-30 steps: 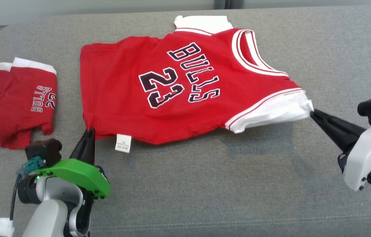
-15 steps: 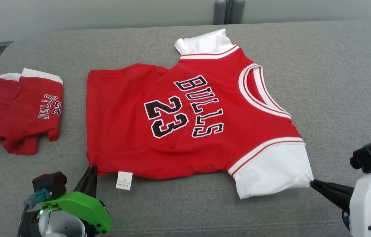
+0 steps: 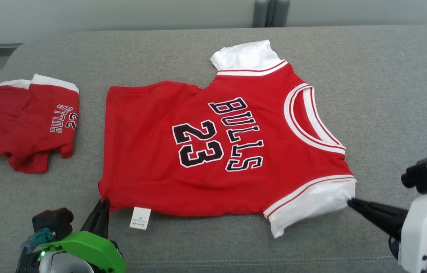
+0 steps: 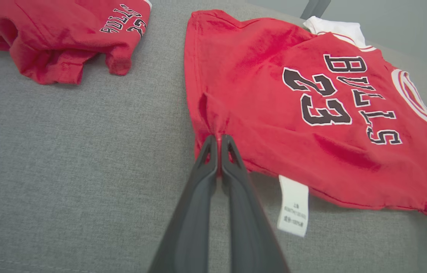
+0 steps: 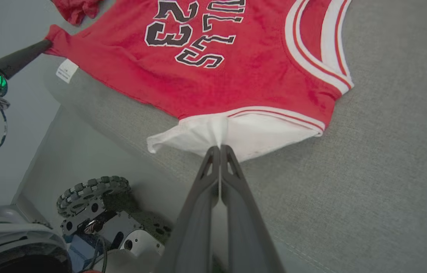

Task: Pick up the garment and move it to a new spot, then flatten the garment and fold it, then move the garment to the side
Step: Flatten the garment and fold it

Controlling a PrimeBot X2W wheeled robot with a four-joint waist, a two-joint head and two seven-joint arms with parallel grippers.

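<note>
The garment (image 3: 205,144) is a red jersey with white sleeves and "BULLS 23" in black, spread face up on the grey cushion (image 3: 387,94). My left gripper (image 3: 104,200) is shut on the jersey's near left hem corner; the left wrist view shows the garment (image 4: 293,98) puckered where my left gripper (image 4: 219,138) pinches it. My right gripper (image 3: 350,203) is shut on the edge of the near white sleeve (image 3: 312,204). In the right wrist view the garment (image 5: 236,72) has its sleeve cloth bunched into my right gripper (image 5: 220,148). A white care label (image 3: 139,218) hangs at the near hem.
Red shorts (image 3: 27,121) with a white band and small "BULLS 23" print lie crumpled at the cushion's left end, also seen as red shorts (image 4: 58,38). The cushion's front edge runs on the robot's side of both gripper tips. The robot's wheeled base (image 5: 96,212) shows below that edge.
The head camera has shifted, so the whole scene sits lower in the picture. The near sleeve, which hung lifted off the cushion, now lies lower and more bunched. Both grips are unchanged.
</note>
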